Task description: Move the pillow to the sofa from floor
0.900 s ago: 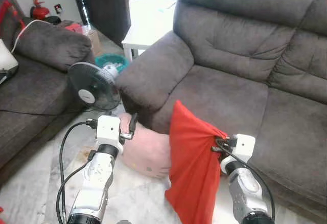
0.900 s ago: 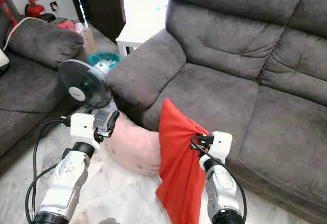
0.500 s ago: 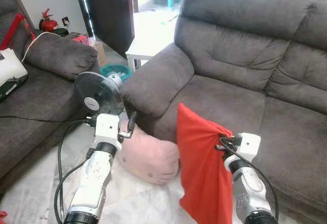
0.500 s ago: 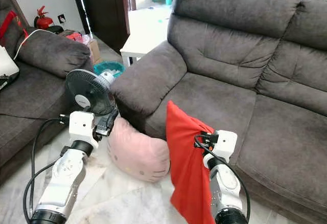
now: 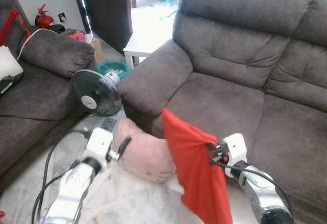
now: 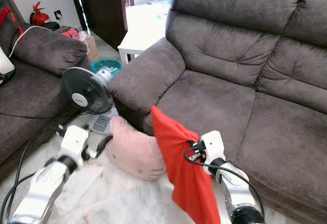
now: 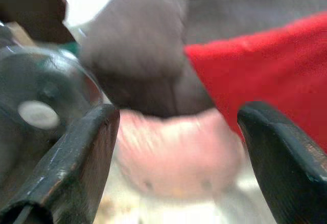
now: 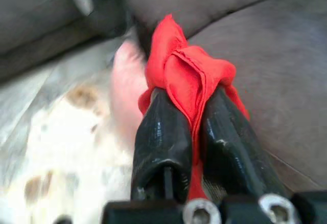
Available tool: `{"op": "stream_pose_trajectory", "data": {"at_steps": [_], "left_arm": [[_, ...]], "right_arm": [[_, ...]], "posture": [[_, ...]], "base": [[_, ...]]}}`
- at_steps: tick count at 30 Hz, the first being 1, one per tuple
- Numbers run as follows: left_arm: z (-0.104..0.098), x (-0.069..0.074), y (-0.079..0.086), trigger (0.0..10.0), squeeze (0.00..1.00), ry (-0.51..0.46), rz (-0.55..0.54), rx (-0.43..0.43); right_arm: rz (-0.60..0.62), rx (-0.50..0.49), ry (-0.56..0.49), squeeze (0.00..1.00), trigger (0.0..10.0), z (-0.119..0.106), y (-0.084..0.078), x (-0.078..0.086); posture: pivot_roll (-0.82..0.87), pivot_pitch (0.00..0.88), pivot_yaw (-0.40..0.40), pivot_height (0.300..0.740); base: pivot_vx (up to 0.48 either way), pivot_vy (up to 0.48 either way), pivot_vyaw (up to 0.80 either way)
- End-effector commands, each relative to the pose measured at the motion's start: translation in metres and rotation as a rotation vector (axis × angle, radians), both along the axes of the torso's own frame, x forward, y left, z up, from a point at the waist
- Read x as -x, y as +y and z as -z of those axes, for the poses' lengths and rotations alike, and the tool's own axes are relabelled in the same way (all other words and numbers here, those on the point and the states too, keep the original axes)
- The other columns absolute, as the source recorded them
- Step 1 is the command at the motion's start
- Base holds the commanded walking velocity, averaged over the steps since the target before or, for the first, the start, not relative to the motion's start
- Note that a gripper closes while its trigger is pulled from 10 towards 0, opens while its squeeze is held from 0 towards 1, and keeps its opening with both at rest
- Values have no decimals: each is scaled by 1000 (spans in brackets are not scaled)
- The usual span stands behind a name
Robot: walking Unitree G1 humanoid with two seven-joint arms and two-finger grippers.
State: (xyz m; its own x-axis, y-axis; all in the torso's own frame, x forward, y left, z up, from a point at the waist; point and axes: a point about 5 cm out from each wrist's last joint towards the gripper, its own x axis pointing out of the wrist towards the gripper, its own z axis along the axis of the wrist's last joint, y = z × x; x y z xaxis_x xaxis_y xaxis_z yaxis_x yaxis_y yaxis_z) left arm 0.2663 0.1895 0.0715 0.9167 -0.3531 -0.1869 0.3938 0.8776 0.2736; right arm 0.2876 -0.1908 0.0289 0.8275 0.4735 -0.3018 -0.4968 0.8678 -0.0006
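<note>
**Red pillow held up at the sofa's front edge**

While the red pillow (image 5: pixel 196 175) hangs off the floor, the right end effector (image 8: pixel 191 116) is clamped on a bunched corner of its fabric, both black fingers (image 8: pixel 163 142) pressing the cloth between them. The pillow droops below that grip, just in front of the front edge of the grey sofa (image 5: pixel 245 81), beside the seat cushion nearest the sofa's armrest; whether it touches the seat front cannot be told.

The left end effector (image 7: pixel 179 157) is empty, its fingers spread wide apart, and it hovers low over the floor (image 6: pixel 127 198) near a pink pillow (image 5: pixel 145 152). That pink pillow lies on the floor against the base of the sofa's armrest, just beside the red one.

A small black fan (image 5: pixel 95 93) stands on the floor between the sofa's armrest and a second grey couch (image 5: pixel 41 81) at the robot's left. A white table (image 5: pixel 140 40) stands behind the armrest, with a teal basket (image 5: pixel 115 69) on the floor beside it.
</note>
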Motion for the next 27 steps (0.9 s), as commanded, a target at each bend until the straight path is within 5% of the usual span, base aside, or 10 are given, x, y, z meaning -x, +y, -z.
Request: {"op": "stream_pose_trajectory", "data": {"at_steps": [1, 10, 14, 17, 23, 27], "left_arm": [[5, 6, -2, 10000, 0, 61, 90, -31], [20, 34, 1, 10000, 0, 273, 378, -164], [23, 43, 3, 10000, 0, 361, 440, -186], [32, 58, 8, 10000, 0, 484, 530, -254], [32, 62, 9, 10000, 0, 518, 554, -259], [37, 67, 11, 10000, 0, 536, 610, -363]], "right_arm": [[-79, 14, -102, 0, 10000, -23, 4, -12], [-353, 126, 54, 0, 10000, -6, 8, 6], [-379, 123, 93, 0, 10000, -2, 8, 10], [-512, 221, 192, 0, 10000, 11, 7, 25], [-572, 261, 239, 0, 10000, 15, 6, 31], [-674, 325, 291, 0, 10000, 16, 4, 38]], "posture": [[155, 0, -58, 740], [164, 0, -72, 740], [167, 0, -74, 740], [163, 0, -73, 740], [160, 0, -72, 740], [160, 0, -72, 740]], "base": [[0, 0, 0], [0, 0, 0], [0, 0, 0], [0, 0, 0], [0, 0, 0], [0, 0, 0]]}}
